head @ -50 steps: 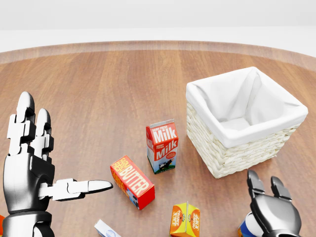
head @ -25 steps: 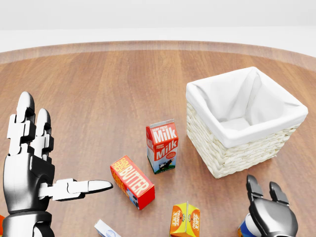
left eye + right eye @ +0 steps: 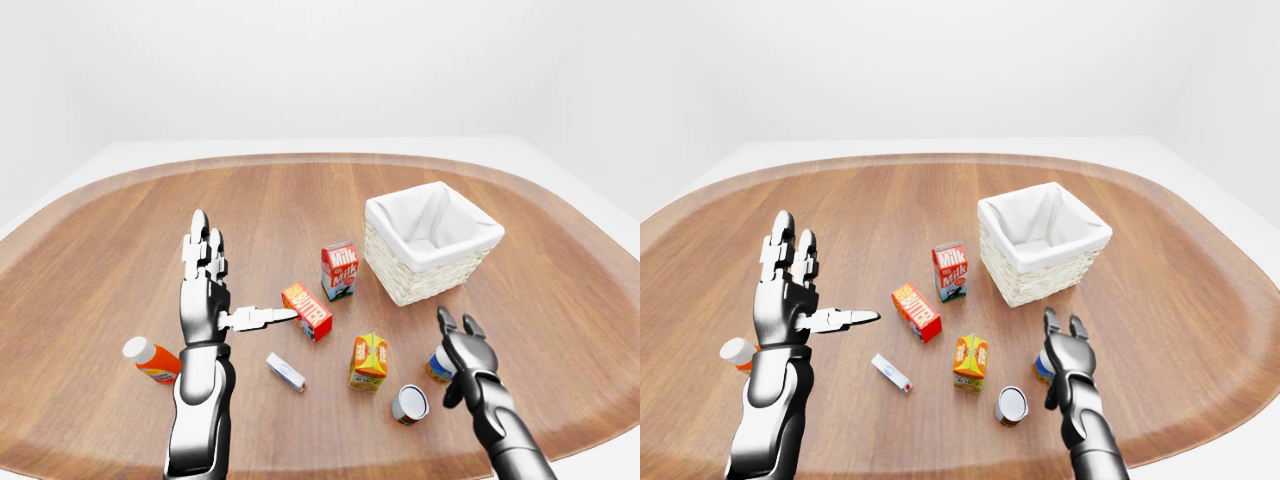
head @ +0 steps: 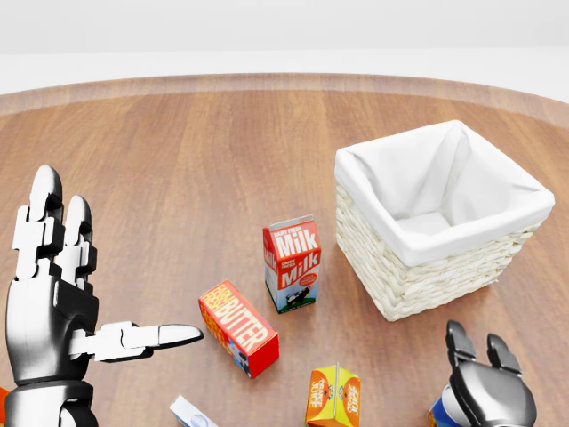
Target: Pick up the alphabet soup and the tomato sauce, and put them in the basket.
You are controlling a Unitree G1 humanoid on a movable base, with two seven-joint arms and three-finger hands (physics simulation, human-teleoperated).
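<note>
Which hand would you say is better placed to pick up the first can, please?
Right. The right hand hovers open beside the upright can, with a second can lying close by. The left hand is raised far across the table.

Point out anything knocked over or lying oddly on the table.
One can lies on its side near the bottom edge, its round end facing up. The bottle at left and the butter box also lie flat. The milk carton and basket stand upright.

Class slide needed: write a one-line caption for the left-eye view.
Right robot hand open beside an upright can, with the lined basket nearby on the wooden table.
</note>
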